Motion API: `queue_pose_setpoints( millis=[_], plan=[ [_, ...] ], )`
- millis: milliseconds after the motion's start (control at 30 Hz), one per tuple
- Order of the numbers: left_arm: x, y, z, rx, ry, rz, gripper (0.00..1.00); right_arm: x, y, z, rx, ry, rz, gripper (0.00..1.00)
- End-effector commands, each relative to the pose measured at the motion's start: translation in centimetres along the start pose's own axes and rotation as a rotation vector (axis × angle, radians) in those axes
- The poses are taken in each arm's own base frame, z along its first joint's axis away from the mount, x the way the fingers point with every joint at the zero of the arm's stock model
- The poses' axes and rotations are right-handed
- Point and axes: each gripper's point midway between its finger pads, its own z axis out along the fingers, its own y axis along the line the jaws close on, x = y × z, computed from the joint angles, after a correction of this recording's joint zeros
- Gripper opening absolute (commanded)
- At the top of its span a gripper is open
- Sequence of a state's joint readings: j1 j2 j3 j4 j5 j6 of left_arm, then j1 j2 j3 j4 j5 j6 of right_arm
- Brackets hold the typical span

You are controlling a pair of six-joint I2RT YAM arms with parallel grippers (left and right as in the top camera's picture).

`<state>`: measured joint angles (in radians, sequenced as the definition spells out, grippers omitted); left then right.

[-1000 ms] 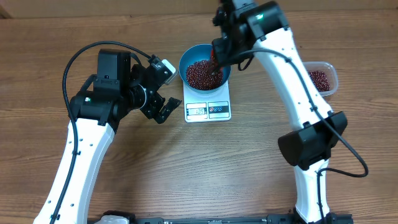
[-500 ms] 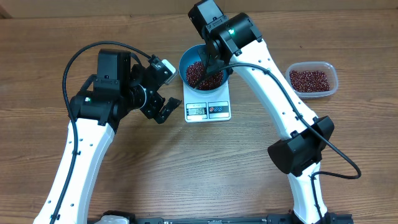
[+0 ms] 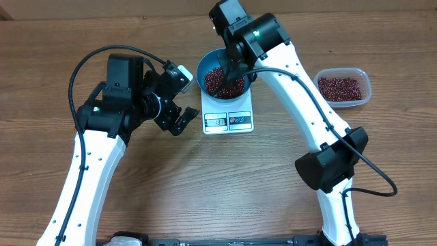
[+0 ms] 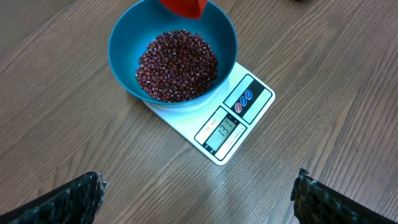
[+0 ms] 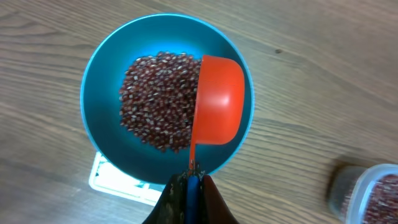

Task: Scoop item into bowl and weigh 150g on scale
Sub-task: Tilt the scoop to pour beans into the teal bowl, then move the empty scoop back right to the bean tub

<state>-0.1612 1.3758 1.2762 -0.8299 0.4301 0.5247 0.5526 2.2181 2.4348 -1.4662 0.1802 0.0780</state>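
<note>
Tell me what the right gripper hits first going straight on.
Probably the beans in the bowl: the right gripper, shut on the scoop, points down into it; depth is unclear.

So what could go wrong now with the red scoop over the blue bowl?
The scoop, pinched by its thin handle in the right end effector, hangs tipped close to one side of the bowl, so beans might spill over the rim onto the table. It could also bump the bowl and push it on the scale, which may spoil the weighing.
</note>
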Motion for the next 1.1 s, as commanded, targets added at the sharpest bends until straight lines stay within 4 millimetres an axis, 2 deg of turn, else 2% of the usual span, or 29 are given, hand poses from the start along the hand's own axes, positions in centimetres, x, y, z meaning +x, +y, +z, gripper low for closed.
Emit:
queue_pose_setpoints(
  millis=[0,133,300,400,500,767,900,1067],
  plan=[
    [-0.7,0.3,-0.3,-0.008,-0.017,0.016,0.99,-0.9,0.0,-1.4,-0.097,-0.036,0.036,0.04],
    [-0.7,0.3,-0.3,-0.008,-0.017,0.016,1.00,-1.3,-1.2,-3.5,-0.176,-0.069,0.083,0.04],
    [-0.7,0.3,-0.3,-0.007,-0.018,0.016,1.00,-1.8,-3.7,-7.0,-0.306,-0.134,0.130,0.04],
    [-0.7,0.3,-0.3,-0.007,-0.018,0.016,1.00,-1.7,-6.1,-8.9,-0.372,-0.167,0.178,0.04],
    [-0.7,0.3,-0.3,-0.008,-0.017,0.016,1.00,-1.1,-8.9,-10.0,-0.414,-0.184,0.224,0.04],
    [-0.7,0.3,-0.3,-0.008,-0.017,0.016,0.99,1.8,-17.6,-9.7,-0.352,-0.155,0.394,0.04],
    [-0.7,0.3,-0.3,-0.007,-0.018,0.016,1.00,4.5,-22.4,-9.2,-0.228,-0.104,0.491,0.04],
    [-0.7,0.3,-0.3,-0.008,-0.017,0.016,0.99,8.0,-26.3,-8.0,-0.088,-0.005,0.567,0.04]
  ],
)
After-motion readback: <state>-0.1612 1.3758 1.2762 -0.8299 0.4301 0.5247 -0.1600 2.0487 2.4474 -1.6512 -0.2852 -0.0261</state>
